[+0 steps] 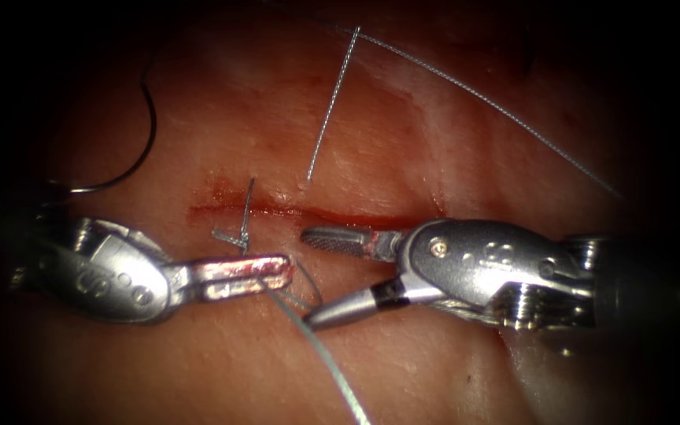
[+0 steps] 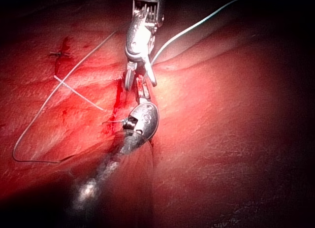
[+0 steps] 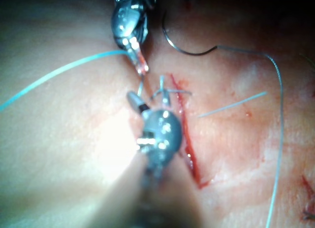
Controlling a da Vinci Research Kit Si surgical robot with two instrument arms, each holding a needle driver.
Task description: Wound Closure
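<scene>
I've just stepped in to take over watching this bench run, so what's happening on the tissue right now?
The left tool has its jaws shut on the thread just below the cut, beside a knotted stitch. The right tool has its jaws open and holds nothing, one jaw over the cut and one below it. The needle lies free on the tissue up at the left, not in it and held by neither tool.

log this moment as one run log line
left gripper: shut on thread | right gripper: open, empty | needle: lying free on tissue, left of cut
</scene>
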